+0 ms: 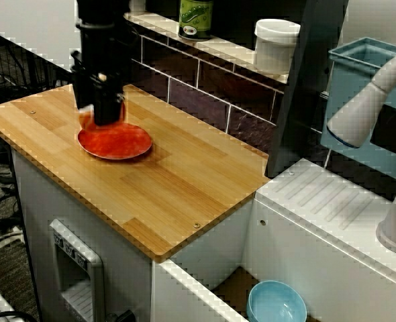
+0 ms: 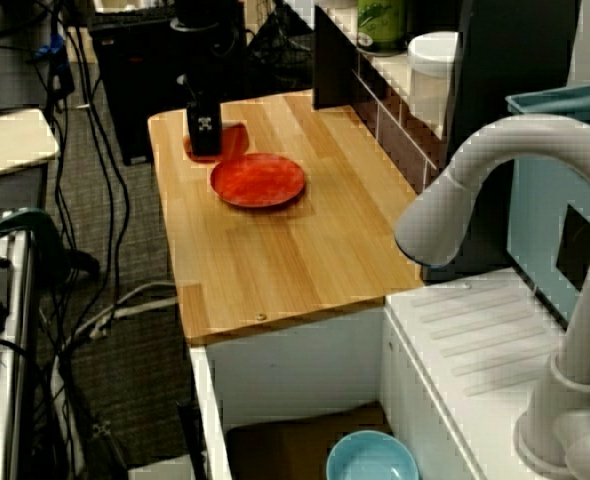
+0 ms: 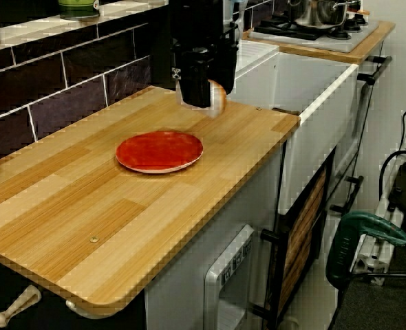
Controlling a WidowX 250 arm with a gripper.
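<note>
My black gripper [image 1: 107, 113] hangs low over the far left part of a wooden counter [image 1: 184, 188]. Its fingers come down onto an orange object [image 1: 85, 121] that shows on both sides of them. From the side, the orange object [image 2: 233, 141] sits right against the gripper [image 2: 205, 140]. In the view along the counter, the gripper [image 3: 197, 96] covers most of the orange object [image 3: 217, 100]. The fingertips are hidden in all views, so the hold is unclear. A flat red plate [image 1: 115, 141] [image 2: 258, 180] [image 3: 159, 151] lies on the counter, just beside the gripper.
A dark tiled back wall carries a shelf with a green can [image 1: 196, 18] and a white jar [image 1: 276, 44]. A white sink unit with a grey tap [image 2: 475, 190] adjoins the counter, and a light blue bowl [image 1: 276, 303] lies below. A stove with a pot [image 3: 320, 12] stands beyond.
</note>
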